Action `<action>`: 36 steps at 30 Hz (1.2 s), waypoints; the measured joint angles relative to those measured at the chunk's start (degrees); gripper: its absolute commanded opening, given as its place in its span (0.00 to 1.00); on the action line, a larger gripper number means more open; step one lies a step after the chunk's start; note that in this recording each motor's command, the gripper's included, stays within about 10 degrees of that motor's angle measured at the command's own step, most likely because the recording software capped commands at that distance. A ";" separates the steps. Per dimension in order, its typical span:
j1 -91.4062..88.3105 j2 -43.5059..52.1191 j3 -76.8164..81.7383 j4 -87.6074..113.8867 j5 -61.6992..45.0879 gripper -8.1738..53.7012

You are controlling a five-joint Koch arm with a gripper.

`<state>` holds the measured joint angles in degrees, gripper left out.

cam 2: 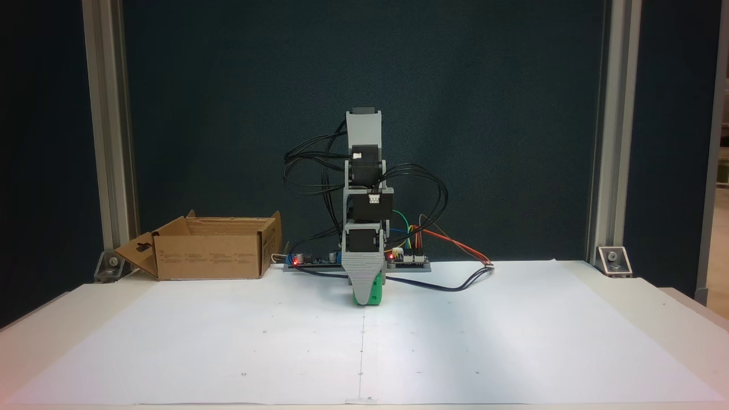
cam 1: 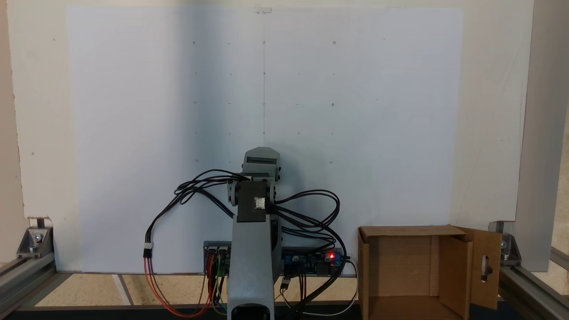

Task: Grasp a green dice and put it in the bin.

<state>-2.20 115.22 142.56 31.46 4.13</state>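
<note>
My desk (cam 2: 512, 341) carries the bin (cam 2: 211, 250) at far left in a fixed view. My pincer (cam 2: 367, 293) points down at centre, apparently clenched on the dice (cam 2: 369, 295). Advise lifting clear before swinging binward.

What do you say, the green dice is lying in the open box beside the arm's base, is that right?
Not quite. The dice isn't in the box. A fixed view shows it at the tip of the gripper, down at the paper. The box does stand open beside the arm's base.
</note>
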 measured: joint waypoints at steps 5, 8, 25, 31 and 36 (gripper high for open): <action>-0.35 0.00 -4.83 6.24 0.18 0.32; -0.35 0.00 -17.23 15.56 1.41 0.32; 28.74 -6.77 -60.21 37.88 -6.42 0.32; 50.80 -12.22 -60.21 24.96 -15.47 0.32; 66.18 -12.39 -60.21 22.59 -19.51 0.32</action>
<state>63.98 102.83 82.35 54.05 -15.38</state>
